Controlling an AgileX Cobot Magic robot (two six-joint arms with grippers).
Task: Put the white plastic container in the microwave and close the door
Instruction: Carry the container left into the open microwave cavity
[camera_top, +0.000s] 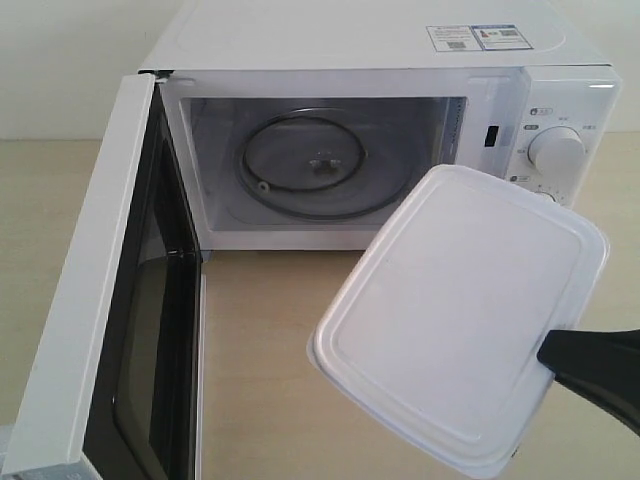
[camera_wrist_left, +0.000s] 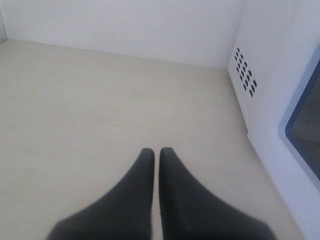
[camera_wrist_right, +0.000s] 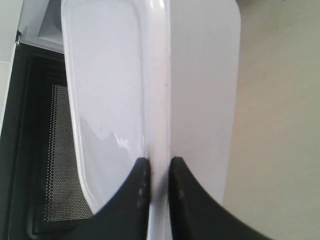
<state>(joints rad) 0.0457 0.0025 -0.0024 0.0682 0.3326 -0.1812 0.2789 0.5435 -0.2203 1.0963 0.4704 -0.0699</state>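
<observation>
Right now our right tool is clamped on the white plastic container, its two dark fingers pinching the rim of the lid along one long side. We hold the container in the air, tilted, with the flat lid facing the exterior camera. It hangs outside the microwave, in front of the right part of the opening, and it covers the lower part of the control panel below the upper dial.

The door stands wide open on the left, its black inner frame and dark window turned toward the cavity. Inside, the glass turntable lies on the cavity floor. Two stickers sit on top of the microwave near its right rear.

Our left tool has its fingers pressed together with nothing between them. It hovers over the pale table, beside the microwave's side wall with its vent holes.

From the right wrist view we see the door's mesh window beyond the container.
</observation>
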